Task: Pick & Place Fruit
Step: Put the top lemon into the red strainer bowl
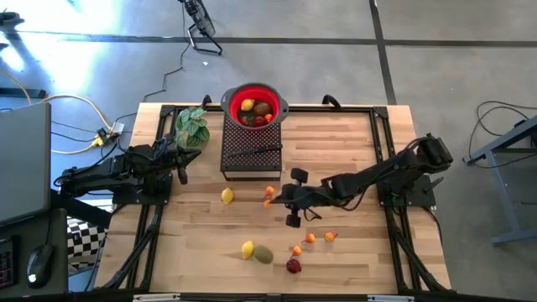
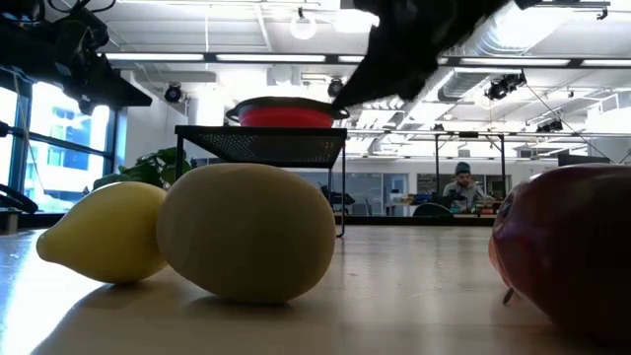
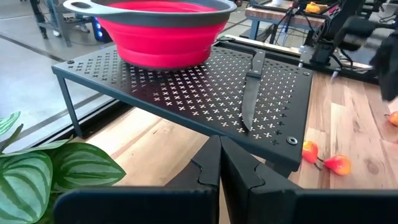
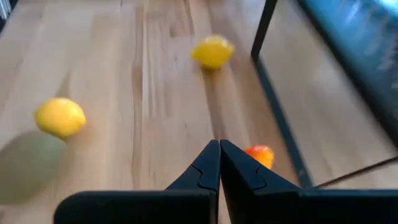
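A few fruits, perhaps five, already lie in the red bowl (image 1: pixel 253 107) on the rack (image 1: pixel 252 155), while eight or so wait on the table (image 1: pixel 352 252); the right gripper (image 1: pixel 284 199), closed and empty, hovers near the small orange ones (image 1: pixel 269 192), and the left gripper (image 3: pixel 219 163) rests closed at the left.

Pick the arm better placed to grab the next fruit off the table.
Right. The right tool hangs shut beside a small orange fruit at mid-table, with more loose fruit nearby. The left tool, also shut, waits by the leafy plant, farther off.
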Controlling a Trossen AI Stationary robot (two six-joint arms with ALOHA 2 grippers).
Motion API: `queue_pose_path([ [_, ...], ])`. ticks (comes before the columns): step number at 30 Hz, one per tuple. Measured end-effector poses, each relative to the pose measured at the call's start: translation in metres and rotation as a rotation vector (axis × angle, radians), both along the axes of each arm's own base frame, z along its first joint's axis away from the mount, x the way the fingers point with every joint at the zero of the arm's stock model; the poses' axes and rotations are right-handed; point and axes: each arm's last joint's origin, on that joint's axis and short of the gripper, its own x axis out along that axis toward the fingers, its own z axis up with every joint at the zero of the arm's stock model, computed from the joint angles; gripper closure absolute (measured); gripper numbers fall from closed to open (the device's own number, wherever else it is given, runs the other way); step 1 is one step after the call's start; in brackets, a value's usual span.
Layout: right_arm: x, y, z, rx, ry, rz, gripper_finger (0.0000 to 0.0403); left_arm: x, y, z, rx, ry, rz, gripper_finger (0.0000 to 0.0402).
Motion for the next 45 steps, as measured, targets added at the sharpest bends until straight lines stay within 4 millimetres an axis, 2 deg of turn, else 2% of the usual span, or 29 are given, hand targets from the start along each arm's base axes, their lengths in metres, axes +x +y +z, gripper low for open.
queue_pose_path([
  [6, -0.017, -0.009, 0.032, -0.067, -0.049, -0.007, 0.0399, 0.0, 0.0, 0.0, 0.0, 0.002, -0.001, 0.0402],
  [11, -0.034, -0.014, 0.05, -0.097, -0.049, -0.02, 0.0399, 0.0, 0.0, 0.0, 0.0, 0.001, -0.001, 0.0402],
  [14, -0.041, -0.017, 0.049, -0.094, -0.068, -0.026, 0.0399, 0.0, 0.0, 0.0, 0.0, 0.001, -0.001, 0.0402],
  [21, -0.068, -0.024, 0.017, -0.015, -0.175, -0.063, 0.0399, 0.0, 0.0, 0.0, 0.0, 0.0, -0.002, 0.0402],
  [27, -0.09, -0.029, 0.005, 0.045, -0.335, -0.055, 0.0399, 0.001, 0.0, 0.005, -0.035, -0.081, 0.005, 0.0402],
  [36, -0.116, -0.036, 0.004, 0.043, -0.483, -0.038, 0.0399, 0.002, 0.0, 0.01, -0.055, -0.144, 0.008, 0.0402],
  [45, -0.141, -0.04, 0.023, -0.064, -0.508, 0.074, 0.0399, 0.002, 0.0, 0.01, -0.056, -0.139, 0.009, 0.0402],
])
